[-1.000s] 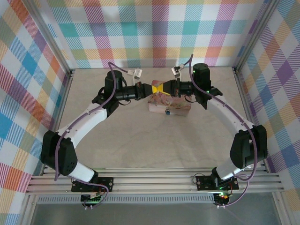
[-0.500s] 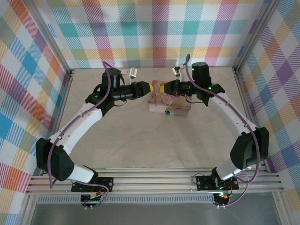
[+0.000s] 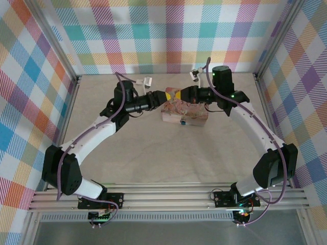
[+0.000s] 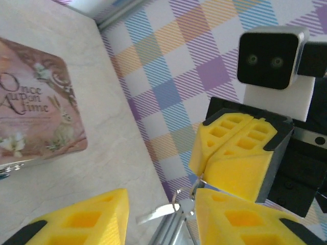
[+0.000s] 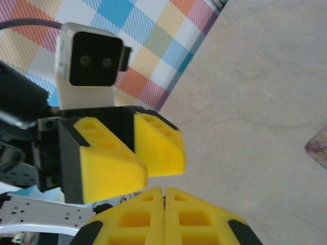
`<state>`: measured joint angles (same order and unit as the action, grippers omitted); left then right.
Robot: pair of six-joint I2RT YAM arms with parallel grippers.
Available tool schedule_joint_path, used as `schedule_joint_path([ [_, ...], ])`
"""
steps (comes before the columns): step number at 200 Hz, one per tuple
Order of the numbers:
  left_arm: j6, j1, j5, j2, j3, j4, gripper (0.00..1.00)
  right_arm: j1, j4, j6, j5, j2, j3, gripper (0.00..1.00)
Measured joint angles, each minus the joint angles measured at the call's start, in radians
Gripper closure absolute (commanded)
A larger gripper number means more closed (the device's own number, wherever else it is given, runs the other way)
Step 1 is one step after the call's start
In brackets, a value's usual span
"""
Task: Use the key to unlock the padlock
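1. Top external: tiny blue padlock (image 3: 182, 121) against the near face of the pink box (image 3: 196, 118), toward the table's (image 3: 163, 163) far edge, about midway between its side edges.
2. Left wrist: silver key (image 4: 154, 214) on its ring, up in the air, well apart from the padlock.
3. Right gripper (image 4: 201, 169) fully closed, pinching the key's ring end.
4. Left gripper (image 4: 162, 201) partly open, fingers either side of the blade, gripping nothing.
5. Both tip to tip above the box's far left corner.

Pastel plaid walls (image 3: 168, 35) on 3 sides w/ alu rails (image 3: 51, 35), beige tabletop (image 3: 168, 153).
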<state>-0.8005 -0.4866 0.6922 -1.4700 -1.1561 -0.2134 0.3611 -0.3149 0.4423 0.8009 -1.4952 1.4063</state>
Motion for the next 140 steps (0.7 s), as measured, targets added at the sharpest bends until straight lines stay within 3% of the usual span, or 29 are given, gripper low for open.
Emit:
schedule_joint_path([
  [54, -0.085, -0.009, 0.065, -0.041, 0.002, -0.183, 0.69, 0.0, 0.079, 0.087, 0.027, 0.0, -0.011, 1.0],
  [93, -0.122, -0.009, 0.082, -0.045, 0.01, -0.235, 0.78, 0.0, 0.11, 0.124, 0.032, 0.0, -0.038, 1.0],
  [140, -0.15, -0.009, 0.086, -0.05, 0.042, -0.27, 0.8, 0.0, 0.151, 0.167, 0.034, 0.0, -0.06, 1.0],
])
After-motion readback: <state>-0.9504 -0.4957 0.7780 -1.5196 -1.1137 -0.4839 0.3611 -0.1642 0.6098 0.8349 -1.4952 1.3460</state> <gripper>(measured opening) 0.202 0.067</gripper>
